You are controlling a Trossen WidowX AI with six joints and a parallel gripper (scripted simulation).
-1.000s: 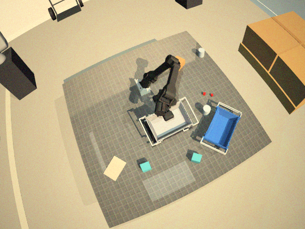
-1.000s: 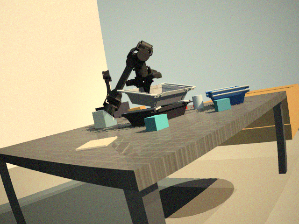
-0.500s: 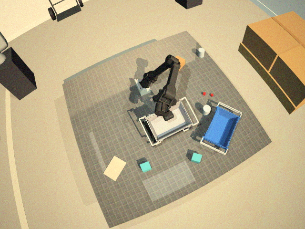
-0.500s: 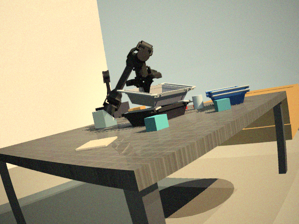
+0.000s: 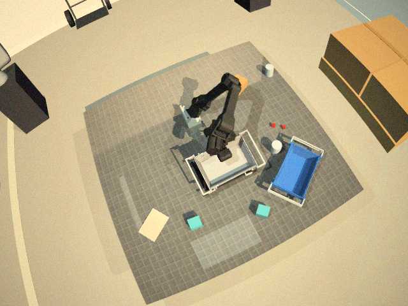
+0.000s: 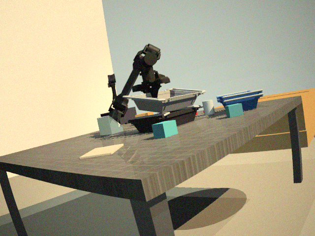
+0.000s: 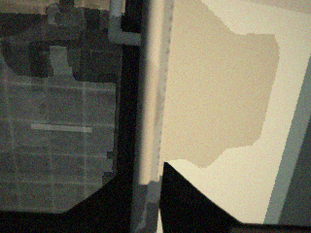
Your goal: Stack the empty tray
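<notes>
The empty grey tray is above the black loaded tray, roughly level, with its own white bars out over its ends. My gripper is shut on its long wall on the arm's side; the rim runs between the fingers in the wrist view. A pale bar end shows at the black tray's near rim, close under the grey tray's bottom. Whether the grey tray touches the bars, and how far in both bars are, I cannot tell. The load is hidden.
A blue tray and a white cylinder are to the right. Two teal blocks, one left and one right, and a cream slab are at the front. A pale grey-green block is near the arm.
</notes>
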